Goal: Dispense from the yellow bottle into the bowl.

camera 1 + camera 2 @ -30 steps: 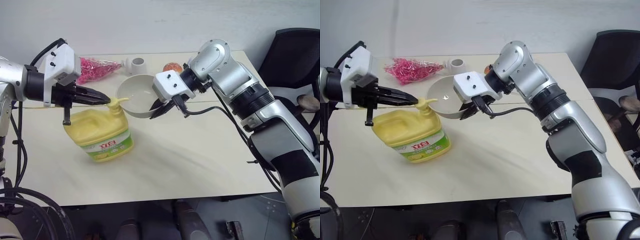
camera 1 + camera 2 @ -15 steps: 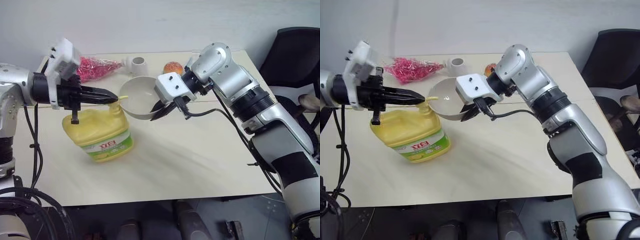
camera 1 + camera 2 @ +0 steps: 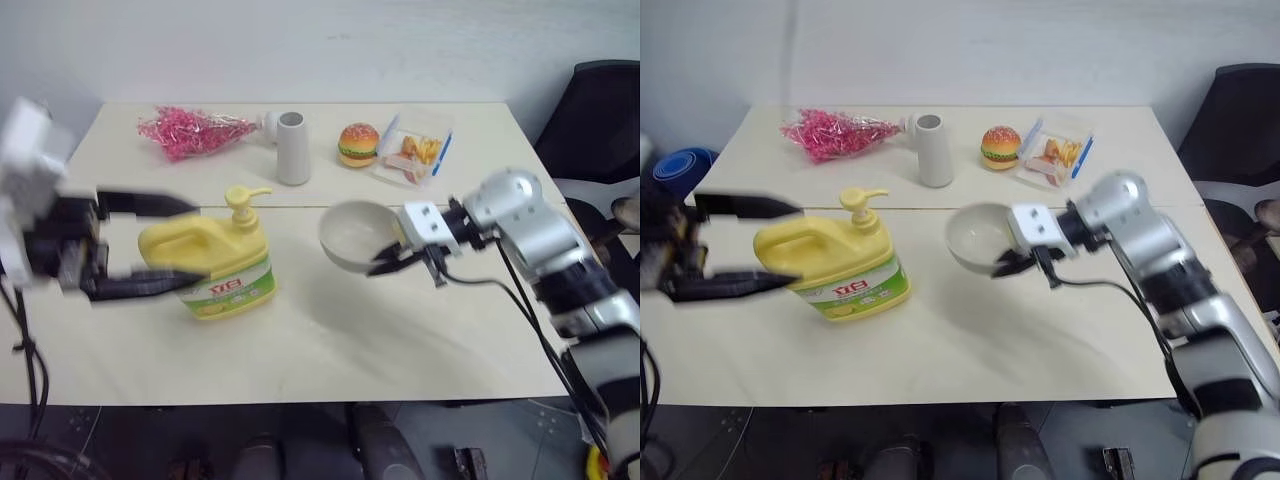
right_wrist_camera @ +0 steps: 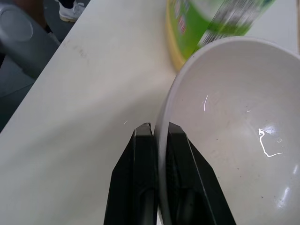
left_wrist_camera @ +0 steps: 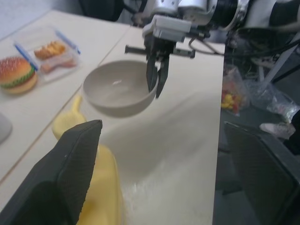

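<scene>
Two tools are out over the table. The yellow bottle stands upright on the table, pump top up, and I place the rest from it. The left tool is wide open: one black finger is level w/ the bottle's top, the other sits low by its bottom, both at the bottle's left side. It looks blurry, & I can't tell if the fingers touch the bottle. The bowl is to the right of the bottle, apart from it, tipped a bit and held up by the right tool. That tool is pinched tight on the bowl's rim, one finger inside, one outside, as the right wrist view shows. There's a thin shiny streak at the bottom of the bowl. Behind the bottle stands a white vase. A bunch of pink stuff lies behind it, more to the left. A toy burger & a clear box of snacks sit behind it to the right, past the vase.
</scene>
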You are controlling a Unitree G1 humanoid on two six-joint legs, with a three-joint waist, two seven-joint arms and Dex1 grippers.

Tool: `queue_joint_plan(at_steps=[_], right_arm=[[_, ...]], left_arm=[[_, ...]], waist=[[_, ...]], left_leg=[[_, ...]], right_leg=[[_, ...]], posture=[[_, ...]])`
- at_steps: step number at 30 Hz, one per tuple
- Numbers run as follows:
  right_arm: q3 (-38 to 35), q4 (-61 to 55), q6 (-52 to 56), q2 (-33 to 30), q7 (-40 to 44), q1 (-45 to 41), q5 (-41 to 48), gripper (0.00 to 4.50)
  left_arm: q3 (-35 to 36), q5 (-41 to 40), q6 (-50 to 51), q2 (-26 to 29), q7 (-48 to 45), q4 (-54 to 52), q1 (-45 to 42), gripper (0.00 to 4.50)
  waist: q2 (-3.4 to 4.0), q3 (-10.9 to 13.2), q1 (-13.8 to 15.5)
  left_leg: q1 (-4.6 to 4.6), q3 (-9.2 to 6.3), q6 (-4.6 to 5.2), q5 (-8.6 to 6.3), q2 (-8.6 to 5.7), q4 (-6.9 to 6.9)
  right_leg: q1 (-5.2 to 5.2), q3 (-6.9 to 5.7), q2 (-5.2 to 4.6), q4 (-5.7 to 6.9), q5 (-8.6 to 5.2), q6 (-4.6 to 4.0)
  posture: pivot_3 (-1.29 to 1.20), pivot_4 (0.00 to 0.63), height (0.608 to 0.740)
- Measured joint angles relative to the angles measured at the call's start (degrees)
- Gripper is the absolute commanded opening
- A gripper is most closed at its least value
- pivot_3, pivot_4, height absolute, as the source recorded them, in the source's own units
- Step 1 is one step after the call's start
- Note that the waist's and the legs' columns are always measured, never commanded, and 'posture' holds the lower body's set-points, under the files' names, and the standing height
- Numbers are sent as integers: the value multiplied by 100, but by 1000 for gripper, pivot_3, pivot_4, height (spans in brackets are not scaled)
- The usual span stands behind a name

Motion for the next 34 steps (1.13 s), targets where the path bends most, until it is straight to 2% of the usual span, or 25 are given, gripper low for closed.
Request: queue_joint_plan(at_steps=[2, 4, 6, 9, 10, 11, 12, 22, 27, 29, 32, 34], right_arm=[[-253, -261, -355, -211, -455, 887, -325, 0], [-316, -228, -613, -252, -874, 1530, -637, 0], [-416, -227, -800, -197, -1192, 1767, -802, 0], [-672, -230, -1033, -196, -1497, 1876, -957, 0], [-714, -230, -1099, -196, -1556, 1916, -1007, 295], [-719, -238, -1113, -196, -1584, 1946, -1034, 600], [-722, -246, -1113, -194, -1587, 1984, -1040, 767], [-969, -212, -1453, -372, -856, 1908, -738, 4121], [-1431, -326, -533, -1102, -55, 1730, -11, 4121], [-1773, -343, 103, -1594, 305, 1569, 386, 4121], [-2136, -185, 851, -2362, 414, 1342, 917, 4121], [-2261, 38, 1054, -2524, 421, 1273, 998, 4121]], left_arm=[[161, 213, -349, -323, 45, -439, 776, 4476], [263, 202, -446, -504, 195, -566, 971, 4476], [422, 165, -557, -512, 304, -595, 1007, 4476], [470, 127, -723, -501, 342, -623, 1176, 4476], [469, 123, -774, -501, 367, -618, 1207, 4496], [464, 122, -822, -500, 382, -615, 1212, 4500], [451, 122, -863, -497, 396, -613, 1213, 4500], [263, 48, -1121, -284, 518, -295, 1167, 4500], [436, 9, -1082, -187, 438, -111, 1331, 4500], [799, -132, -921, -148, 338, -111, 1511, 4500], [1437, -190, -718, -132, 211, -123, 1953, 4500], [1673, -166, -699, -149, 136, -121, 2187, 4500]], waist=[[-1, 0, 70], [-39, 22, 109], [-50, 29, 109], [-59, 35, 62], [-68, 40, 59], [-74, 41, 58], [-76, 43, 59], [-76, 45, 72], [-71, 58, 85], [-59, 69, 88], [-56, 71, 79], [-61, 72, 69]], left_leg=[[4, 22, 0, 0, 1, -1], [5, 24, 6, -2, 0, 5], [27, 39, 8, 4, -1, 6], [118, 50, 15, 2, 4, -20], [163, 48, 17, 0, 6, -34], [169, 48, 17, 0, 6, -41], [169, 48, 17, 0, 6, -45], [167, 50, 17, -1, 7, -61], [166, 51, 18, -1, 7, -64], [164, 52, 21, -2, 7, -67], [172, 53, 23, -3, 10, -87], [174, 55, 23, -3, 14, -89]], right_leg=[[3, 0, 2, -1, -2, -4], [3, 6, 5, -12, 1, -7], [17, 25, 10, -14, 23, -14], [108, 41, 29, -27, 21, -24], [128, 42, 33, -27, 16, -32], [130, 43, 35, -28, 15, -33], [129, 44, 36, -28, 14, -34], [124, 44, 32, -43, 14, -33], [124, 44, 29, -49, 14, -33], [123, 43, 29, -55, 14, -34], [123, 40, 31, -65, 10, -41], [123, 39, 37, -66, 8, -45]], posture=[[0, 150, 740], [0, 150, 740], [0, 150, 740], [0, 150, 740], [0, 150, 740], [0, 150, 740], [0, 150, 740], [0, 150, 740], [0, 150, 740], [0, 150, 740], [0, 150, 740], [0, 150, 740]])
